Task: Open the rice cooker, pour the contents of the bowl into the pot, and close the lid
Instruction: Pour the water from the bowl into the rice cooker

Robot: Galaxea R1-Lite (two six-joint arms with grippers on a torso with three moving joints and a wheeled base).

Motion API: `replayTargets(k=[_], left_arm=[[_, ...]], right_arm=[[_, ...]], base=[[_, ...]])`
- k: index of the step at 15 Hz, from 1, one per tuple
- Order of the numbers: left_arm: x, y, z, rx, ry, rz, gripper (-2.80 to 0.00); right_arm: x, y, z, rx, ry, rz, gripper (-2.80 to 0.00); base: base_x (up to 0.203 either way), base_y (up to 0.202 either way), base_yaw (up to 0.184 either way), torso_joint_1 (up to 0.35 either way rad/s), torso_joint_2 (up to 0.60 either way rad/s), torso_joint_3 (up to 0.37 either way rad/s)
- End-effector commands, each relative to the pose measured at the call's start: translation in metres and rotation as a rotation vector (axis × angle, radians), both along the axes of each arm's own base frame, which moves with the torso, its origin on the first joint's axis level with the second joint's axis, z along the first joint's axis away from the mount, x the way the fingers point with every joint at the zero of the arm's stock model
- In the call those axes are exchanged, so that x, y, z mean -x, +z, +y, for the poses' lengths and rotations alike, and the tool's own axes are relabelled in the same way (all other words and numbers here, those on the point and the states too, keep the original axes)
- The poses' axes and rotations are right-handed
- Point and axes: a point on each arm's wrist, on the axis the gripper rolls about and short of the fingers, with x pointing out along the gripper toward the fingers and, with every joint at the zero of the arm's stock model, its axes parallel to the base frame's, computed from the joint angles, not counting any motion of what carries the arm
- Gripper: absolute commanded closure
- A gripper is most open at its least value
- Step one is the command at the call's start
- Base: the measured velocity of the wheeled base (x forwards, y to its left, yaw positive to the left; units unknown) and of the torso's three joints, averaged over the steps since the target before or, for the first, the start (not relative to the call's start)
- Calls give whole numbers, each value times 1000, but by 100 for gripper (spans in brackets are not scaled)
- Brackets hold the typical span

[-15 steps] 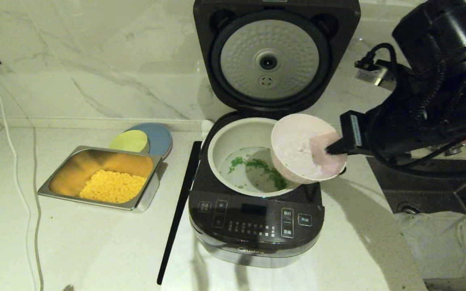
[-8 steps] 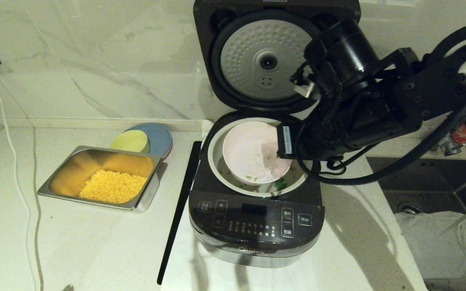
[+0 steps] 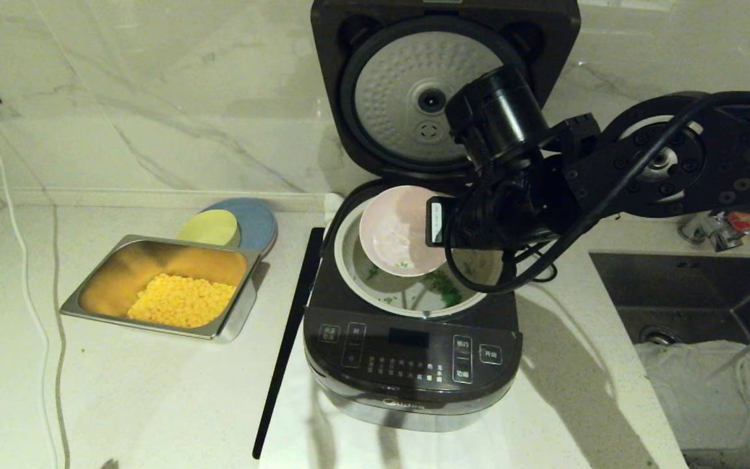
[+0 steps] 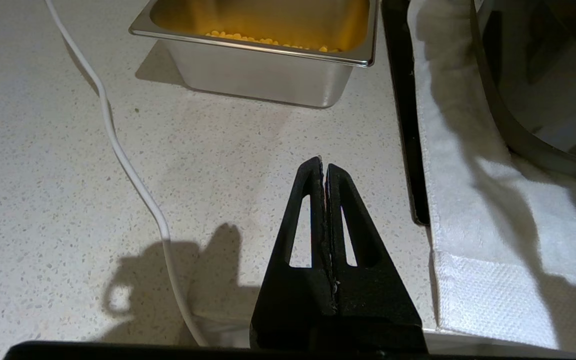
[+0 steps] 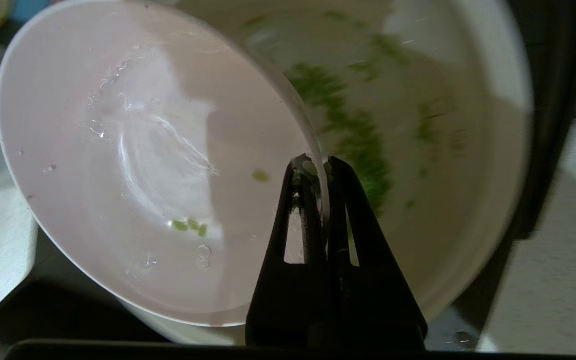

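Observation:
The black rice cooker [image 3: 414, 358] stands open, its lid [image 3: 432, 98] upright with the dimpled silver disc facing me. My right gripper [image 5: 318, 167] is shut on the rim of the pale pink bowl [image 3: 398, 231] [image 5: 143, 150], one finger inside and one outside. It holds the bowl tilted over the back left of the cream pot [image 3: 347, 260]. Chopped green bits [image 3: 443, 286] [image 5: 358, 140] lie on the pot's floor; a few [image 5: 188, 226] cling inside the bowl. My left gripper [image 4: 323, 167] hangs shut and empty above the counter, out of the head view.
A steel tray [image 3: 88, 286] [image 4: 263, 75] of yellow corn sits left of the cooker, with a yellow bowl [image 3: 209, 228] on a blue plate [image 3: 258, 218] behind it. A black strip [image 3: 287, 339] and white cable [image 3: 30, 293] lie on the counter. A sink [image 3: 694, 306] holding a cloth [image 3: 707, 391] is at right.
My right arm has swung left from the pot's right edge, carrying the bowl across to the back left of the pot. The left gripper shows no earlier view.

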Motion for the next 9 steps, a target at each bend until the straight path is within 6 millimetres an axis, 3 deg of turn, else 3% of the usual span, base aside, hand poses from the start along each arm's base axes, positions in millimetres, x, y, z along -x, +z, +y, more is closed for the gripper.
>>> replayTargets(k=[1,9], left_arm=[[-1,-3,0,-1,0,8,0],[-1,-3,0,-2,0,8,0]], right_arm=[[0,3,-4,24,-63,-32,0],[-10,-10,8,53,-273,-352,0]], base=[[0,0,0,0,0,0],[0,0,0,0,0,0]])
